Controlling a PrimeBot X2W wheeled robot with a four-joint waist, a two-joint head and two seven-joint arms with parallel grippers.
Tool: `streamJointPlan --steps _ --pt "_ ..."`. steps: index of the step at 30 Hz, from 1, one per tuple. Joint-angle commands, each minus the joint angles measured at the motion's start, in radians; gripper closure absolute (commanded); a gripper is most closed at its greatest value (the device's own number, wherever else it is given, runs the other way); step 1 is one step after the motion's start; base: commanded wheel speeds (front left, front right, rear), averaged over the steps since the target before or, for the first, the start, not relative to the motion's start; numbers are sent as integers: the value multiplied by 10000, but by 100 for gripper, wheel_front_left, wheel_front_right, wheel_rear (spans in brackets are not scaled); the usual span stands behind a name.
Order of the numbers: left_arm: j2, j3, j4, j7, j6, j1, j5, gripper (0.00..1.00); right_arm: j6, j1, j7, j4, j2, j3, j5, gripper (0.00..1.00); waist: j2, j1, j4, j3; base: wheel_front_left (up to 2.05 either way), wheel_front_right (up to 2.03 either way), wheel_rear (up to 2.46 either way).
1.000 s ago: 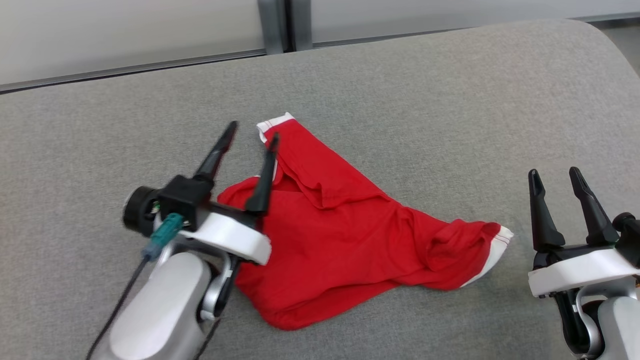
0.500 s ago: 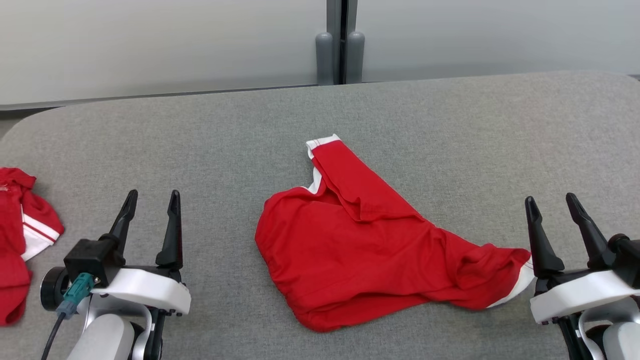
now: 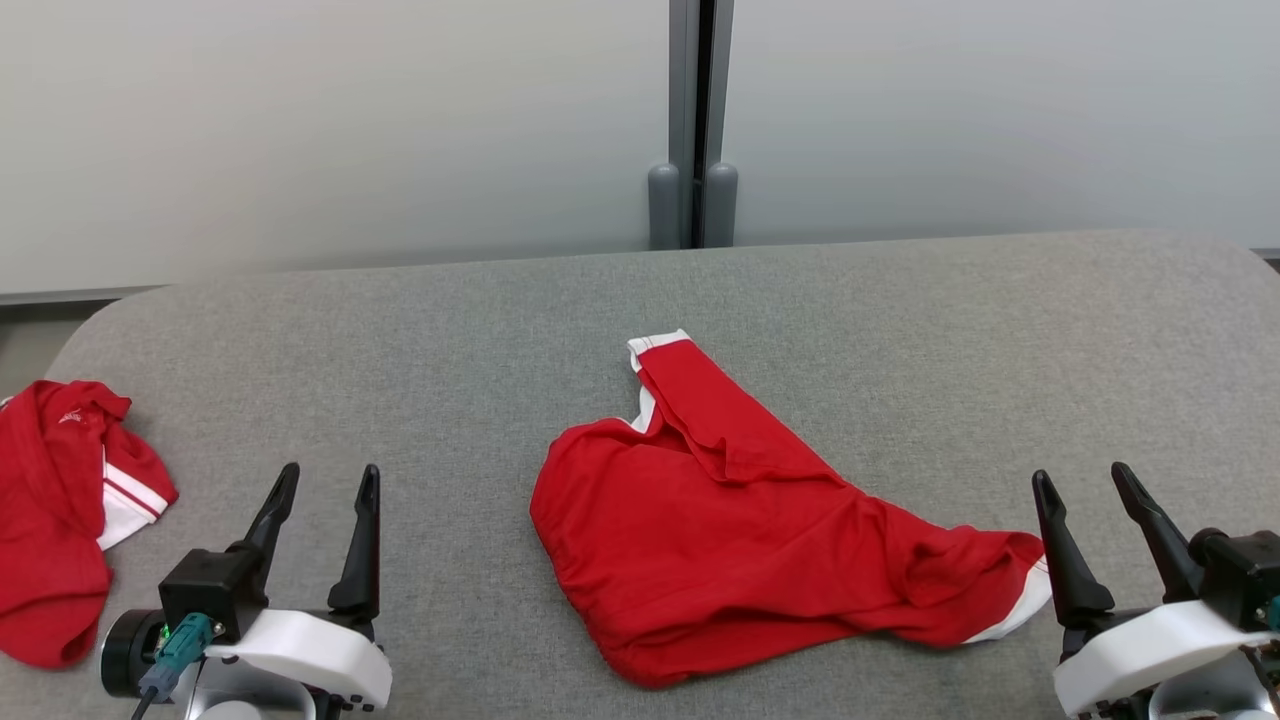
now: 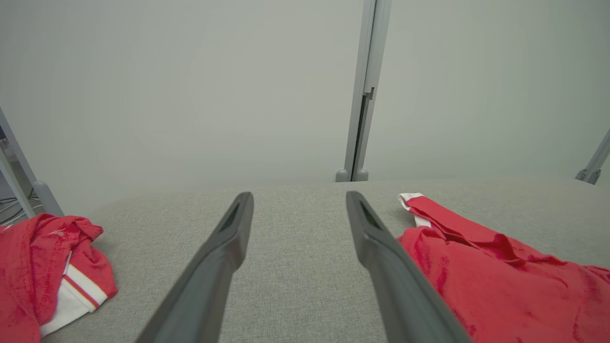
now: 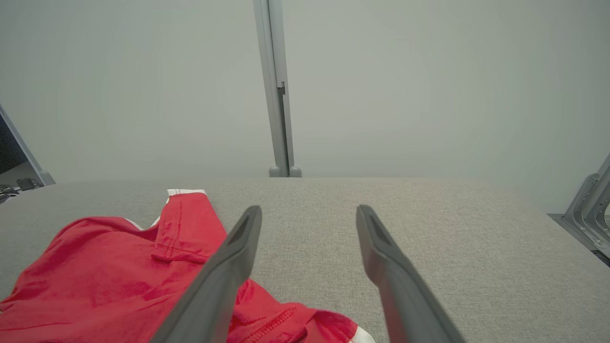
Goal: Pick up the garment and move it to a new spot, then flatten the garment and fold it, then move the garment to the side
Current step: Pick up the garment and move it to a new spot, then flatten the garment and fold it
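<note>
1. Red garment (image 3: 740, 540), white trim, crumpled, lying mid tabletop (image 3: 900, 320) toward near edge, between the two arms.
2. Released, empty: left end effector (image 3: 331, 470), near left, fingers spread, well apart from garment.
3. Released, empty: right end effector (image 3: 1080, 473), near right, just beside garment's white-trimmed right tip; contact cannot be told.
4. Second red heap (image 3: 60, 520) at left edge of tabletop, left of left end effector.
5. Grey post (image 3: 693, 120) on pale wall behind far edge.
</note>
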Motion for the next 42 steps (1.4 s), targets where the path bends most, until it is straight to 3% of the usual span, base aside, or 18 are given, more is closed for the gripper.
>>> streamJointPlan --steps 1,32,37,42 --pt "113 9 38 54 71 163 57 0 1 160 120 -128 7 21 -48 0 0 0 2 -131 0 0 0" --pt "202 -161 9 185 230 -198 -66 0 1 -129 468 -222 -117 267 105 0 0 0 166 49 0 0 0" --pt "1 -383 -114 156 136 -821 119 0 1 -750 600 34 -359 920 298 0 0 0 668 776 0 0 0" --pt "-395 -678 -122 68 55 -1636 333 0 1 -1820 989 821 -735 2299 684 0 0 0 1352 1584 0 0 0"
